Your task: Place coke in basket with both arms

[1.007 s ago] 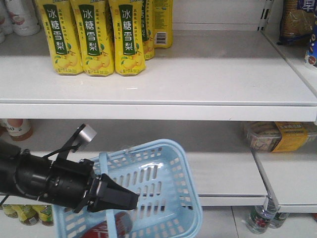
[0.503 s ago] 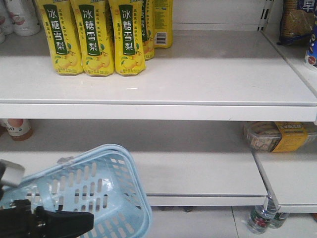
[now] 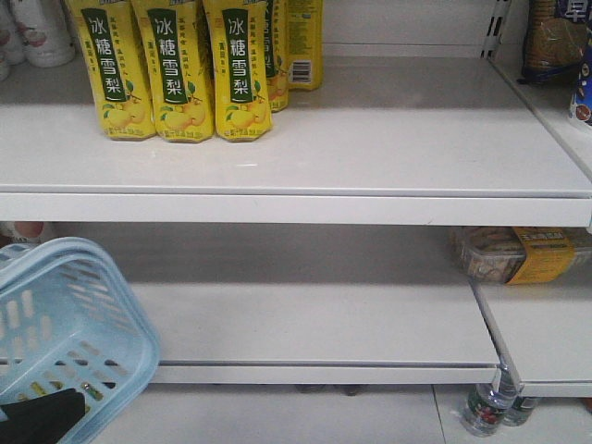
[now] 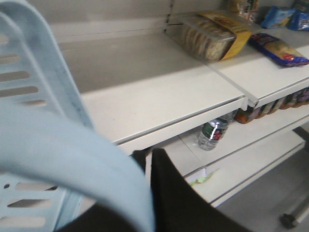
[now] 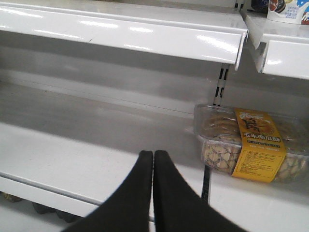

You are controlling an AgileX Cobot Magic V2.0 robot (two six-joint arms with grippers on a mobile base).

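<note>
Basket (image 3: 69,324) sits at the far left of the front view, tilted and off the shelf, pale blue with slotted walls, and a black tip of the left gripper (image 3: 42,416) shows against its lower part. In the left wrist view the basket's thick blue rim crosses right over the black fingers (image 4: 166,193); they look clenched on that rim, which I judge to be the arm carrying the basket. The coke is nowhere visible in any view: what shows of the basket's inside is only slots and blue plastic, so whether the drink already lies in it cannot be told, and I cannot say how much of the task is left. Moving right, the middle shelf (image 3: 314,319) is a plain white board, with a row of yellow pear-drink cartons (image 3: 166,69) on the shelf above. Farther right lies a clear plastic snack box (image 3: 513,254) with a yellow label, and a water bottle (image 3: 481,407) stands below it near floor level. The right gripper (image 5: 153,193) hangs before that middle shelf near the snack box, its two black fingers pressed together with nothing between them, well apart from the basket. The setting reads as a shop aisle with white metal shelving.
</note>
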